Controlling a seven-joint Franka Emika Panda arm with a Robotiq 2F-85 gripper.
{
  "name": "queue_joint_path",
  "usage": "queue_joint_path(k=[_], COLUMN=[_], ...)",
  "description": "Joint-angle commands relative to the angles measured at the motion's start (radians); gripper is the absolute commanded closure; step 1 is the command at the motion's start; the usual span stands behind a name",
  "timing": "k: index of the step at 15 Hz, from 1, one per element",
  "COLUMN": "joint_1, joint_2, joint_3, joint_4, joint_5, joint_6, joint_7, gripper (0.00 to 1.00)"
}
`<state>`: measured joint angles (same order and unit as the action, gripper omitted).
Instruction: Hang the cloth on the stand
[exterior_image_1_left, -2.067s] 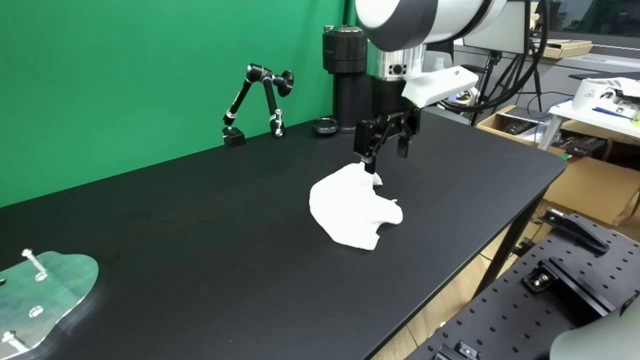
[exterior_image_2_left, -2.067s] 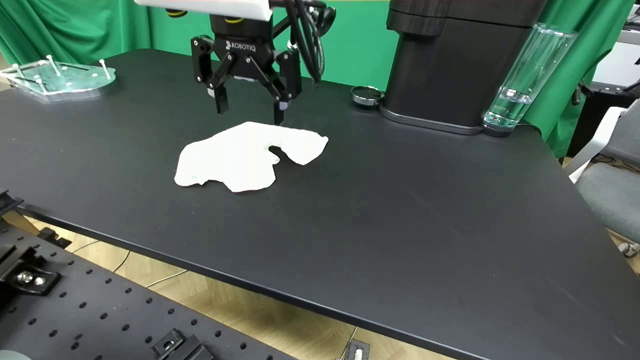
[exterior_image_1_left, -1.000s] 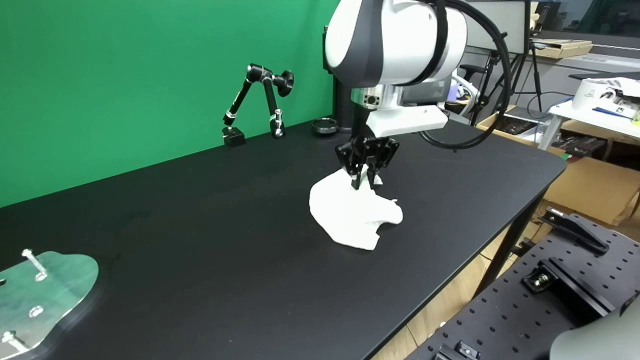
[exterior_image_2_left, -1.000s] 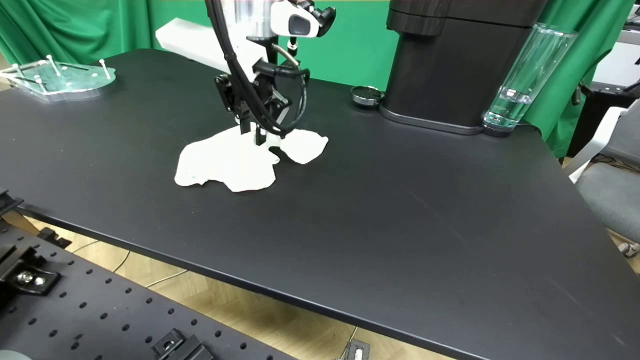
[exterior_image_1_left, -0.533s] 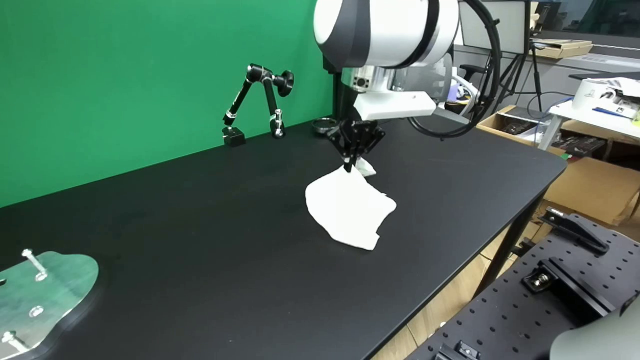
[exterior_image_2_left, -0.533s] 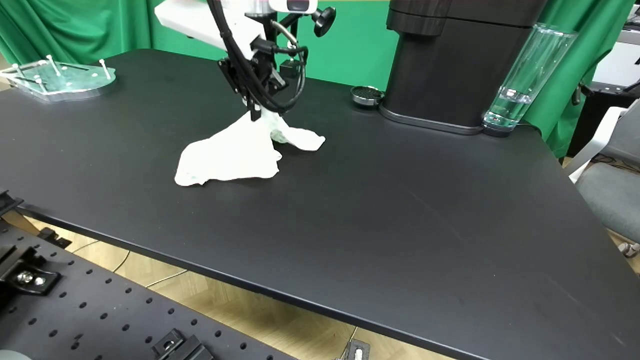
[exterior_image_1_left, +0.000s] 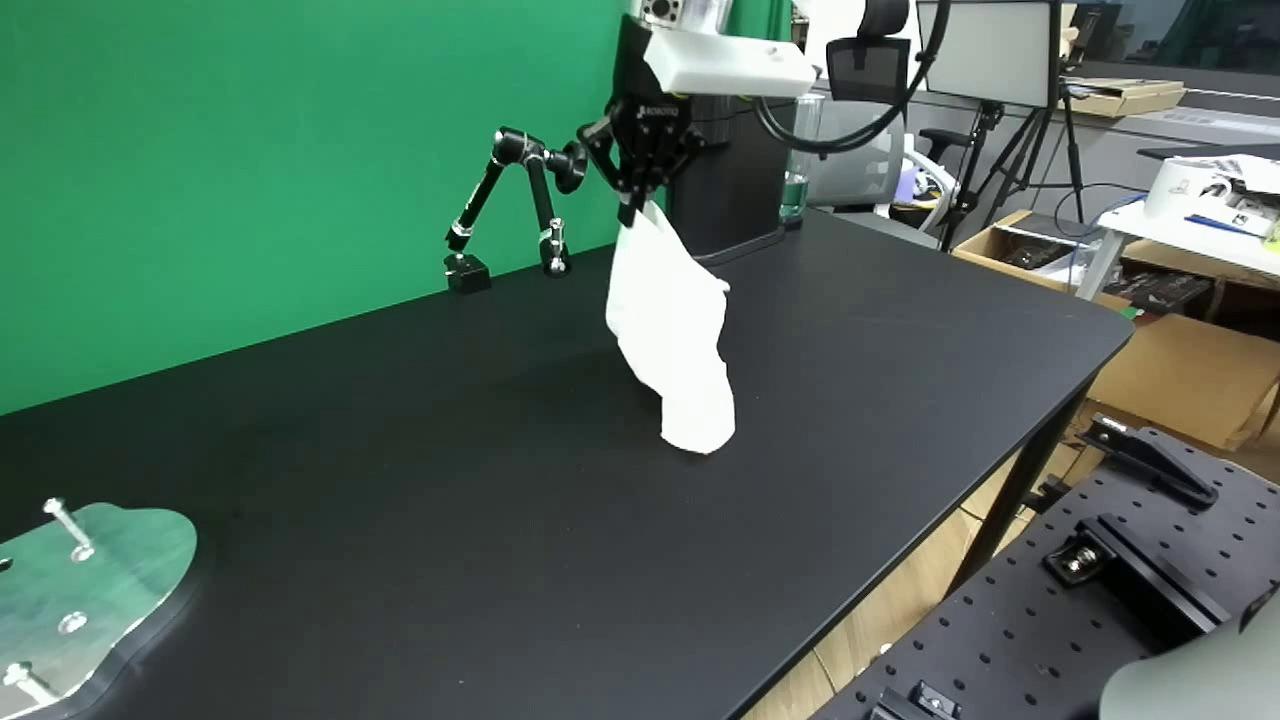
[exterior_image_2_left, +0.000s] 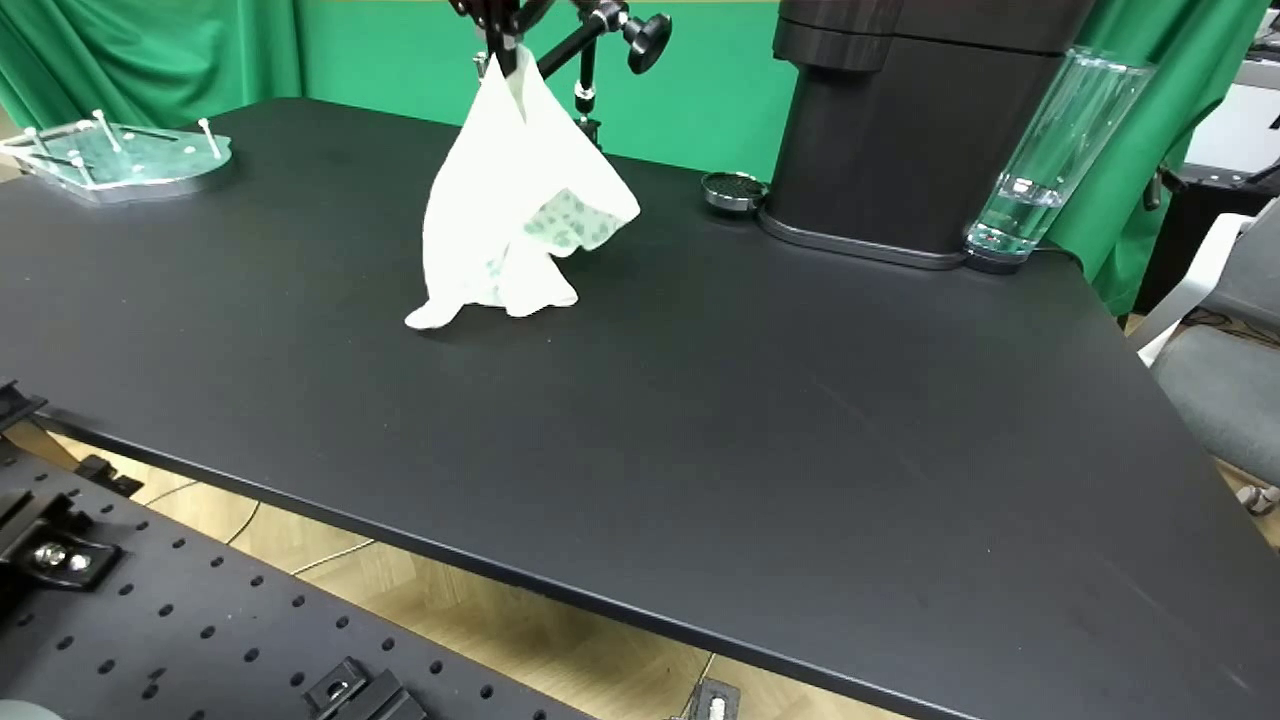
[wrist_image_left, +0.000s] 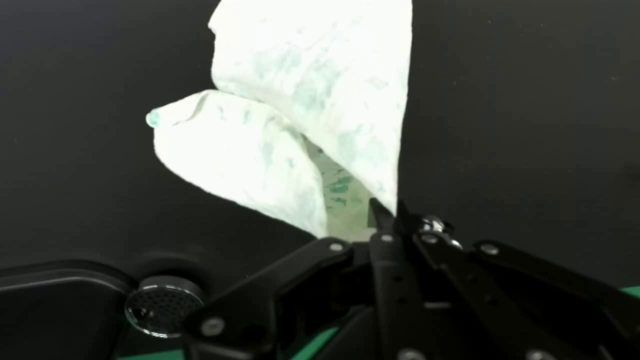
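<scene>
Wrist view: fingers (wrist_image_left: 384, 222) tight on cloth (wrist_image_left: 320, 95) and, in an exterior view, liquid (exterior_image_2_left: 1005, 228) in clear cylinder (exterior_image_2_left: 1060, 150).

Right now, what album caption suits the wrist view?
A black, jointed end effector grips a soft white, green-blotched cloth over a black tabletop; a round, silver-rimmed dish sits lower left.
</scene>
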<state>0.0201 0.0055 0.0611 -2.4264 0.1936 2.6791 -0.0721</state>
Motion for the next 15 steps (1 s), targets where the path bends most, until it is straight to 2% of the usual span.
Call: queue_joint_path(k=[1,8,11,15], joint_1=[0.031,0.079,0.086,0.080], joint_2=[-0.020,0.017,0.067,0.145], joint_3=[0.012,0.048,0.051,0.036], joint_4=[0.122,0.432,0.532,0.610], joint_5=[-0.040,-0.068,-0.114,-0.137], joint_6=[-0.112,-0.386,-0.435,-0.463], joint_7=[0.050,0.116,0.164,0.190], gripper=[1.00,1.00,1.00,1.00])
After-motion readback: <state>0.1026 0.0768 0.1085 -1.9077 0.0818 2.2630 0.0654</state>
